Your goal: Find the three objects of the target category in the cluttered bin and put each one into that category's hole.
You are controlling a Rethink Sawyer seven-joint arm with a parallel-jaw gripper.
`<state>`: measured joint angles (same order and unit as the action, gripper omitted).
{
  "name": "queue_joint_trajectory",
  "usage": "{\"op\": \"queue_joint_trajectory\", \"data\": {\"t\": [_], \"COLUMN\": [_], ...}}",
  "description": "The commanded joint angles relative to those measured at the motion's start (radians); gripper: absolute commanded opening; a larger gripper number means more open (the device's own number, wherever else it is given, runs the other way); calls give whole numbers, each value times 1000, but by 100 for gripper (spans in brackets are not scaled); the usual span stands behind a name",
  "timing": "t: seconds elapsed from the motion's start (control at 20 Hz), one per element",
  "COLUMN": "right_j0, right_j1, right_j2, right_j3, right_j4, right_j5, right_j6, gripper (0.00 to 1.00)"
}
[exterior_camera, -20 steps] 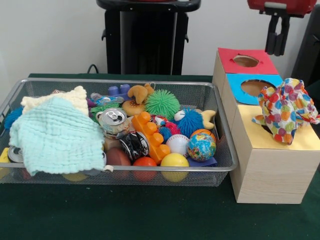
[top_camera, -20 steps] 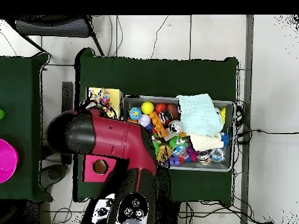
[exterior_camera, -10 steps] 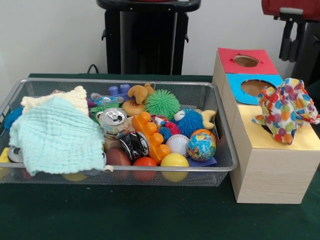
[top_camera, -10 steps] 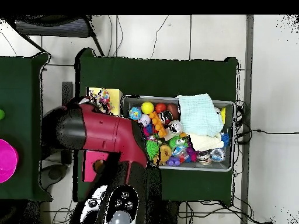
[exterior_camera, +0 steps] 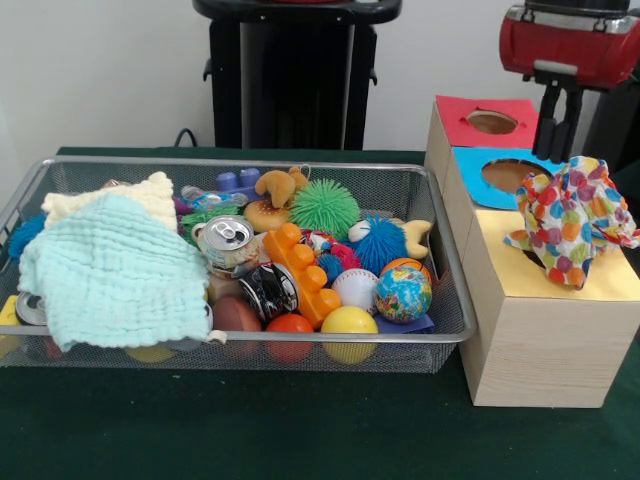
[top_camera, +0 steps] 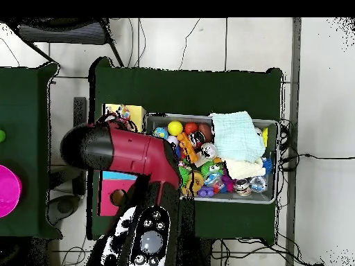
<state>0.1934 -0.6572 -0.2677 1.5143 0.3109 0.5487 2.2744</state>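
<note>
Dark green cloth covers the table (exterior_camera: 300,430), with a pale wall behind it and the robot's black pedestal (exterior_camera: 295,70) at the far side. On the cloth sits the bin (exterior_camera: 240,340), a wide wire-mesh basket heaped with toys and cans. Beside its right end in the front view stands a pale wooden box (exterior_camera: 540,340) with red, blue and yellow tops in a row, the yellow one nearest the camera.

From above, the red arm (top_camera: 132,156) lies across the box and the bin's nearer corner, hiding much of the box but only a little of the bin. In the front view its red housing hangs over the red and blue tops, and the gripper (exterior_camera: 557,140) reaches down from it just behind the dotted cloth, above the blue top. Its two dark fingers hang close together with nothing between them; whether they are fully closed cannot be told.

A mint waffle cloth (exterior_camera: 115,275) covers the bin's left part, overlapping a cream waffle cloth (exterior_camera: 110,200) behind it. One dotted cloth (exterior_camera: 572,220) sits bunched on the yellow top, standing up in a crumpled heap and covering the hole, which cannot be seen. No other dotted cloth shows in the bin.

Smaller things crowd the bin's right half: an orange toy brick (exterior_camera: 300,270), a green spiky ball (exterior_camera: 325,207), a blue spiky ball (exterior_camera: 382,242), a drinks can (exterior_camera: 228,240), a globe ball (exterior_camera: 403,292), a yellow ball (exterior_camera: 349,322) and a baseball (exterior_camera: 354,288).
</note>
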Motion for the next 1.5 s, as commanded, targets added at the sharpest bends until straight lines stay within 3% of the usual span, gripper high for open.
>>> {"op": "queue_joint_trajectory", "data": {"t": [0.05,0.9,1.5], "right_j0": [-37,-10,-9], "right_j1": [61,0,31], "right_j2": [80,48,74], "right_j3": [56,56,89], "right_j4": [32,56,73], "right_j5": [-73,25,-25], "right_j6": [170,192,190], "gripper": [0,0,0]}}
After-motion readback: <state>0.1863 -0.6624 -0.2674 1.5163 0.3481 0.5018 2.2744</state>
